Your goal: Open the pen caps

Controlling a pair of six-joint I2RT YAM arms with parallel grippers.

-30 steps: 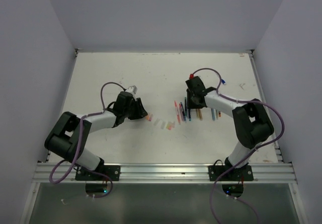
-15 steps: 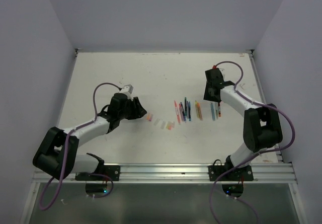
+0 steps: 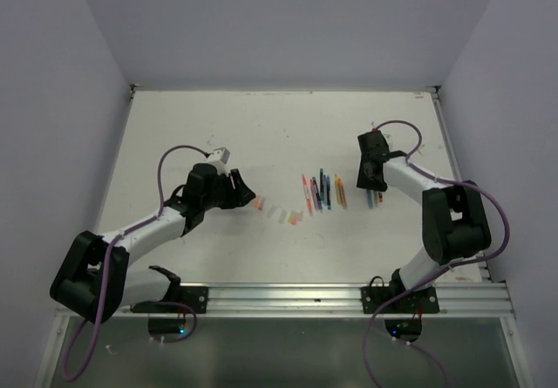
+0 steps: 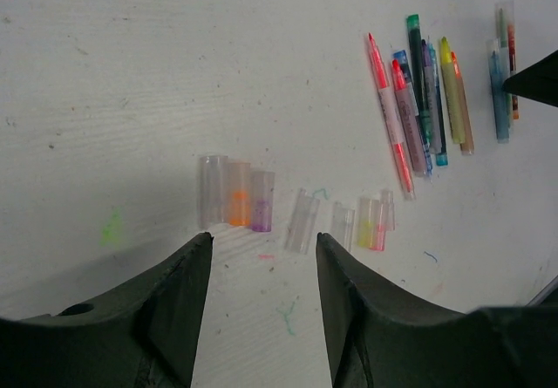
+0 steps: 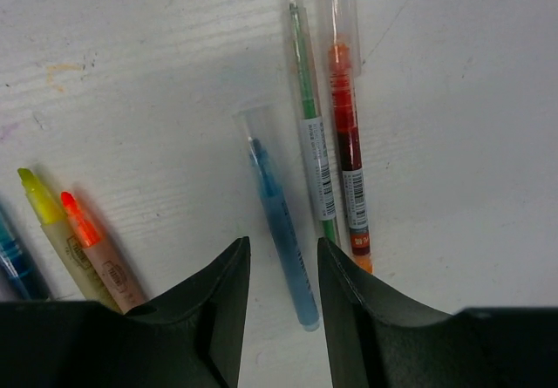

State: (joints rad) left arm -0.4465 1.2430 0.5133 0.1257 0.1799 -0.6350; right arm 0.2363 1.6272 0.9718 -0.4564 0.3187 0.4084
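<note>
My left gripper [image 4: 261, 250] is released and holds nothing, its jaws set wide apart, low over the desk [image 4: 131, 74]. Just beyond its fingertips lies a row of loose pen caps [image 4: 261, 201]: clear, orange, purple-tinted, yellow and pink, side by side on the desk. That row sits to the left of the uncapped pens [image 4: 417, 109], which lie bunched together with their coloured tips bare.

My right gripper [image 5: 281, 259] is also released, with nothing clamped. Its jaws straddle the lower end of a blue pen [image 5: 277, 218] that wears a clear cap [image 5: 251, 131]. I cannot tell whether the fingers touch the pen. Just beside the blue pen, on the side away from the uncapped pens, a green pen [image 5: 310, 135] and a red pen [image 5: 347, 148] lie side by side with a narrow gap between them, both capped in clear plastic. These three capped pens sit to the right of the uncapped pens, a little apart from them.
</note>
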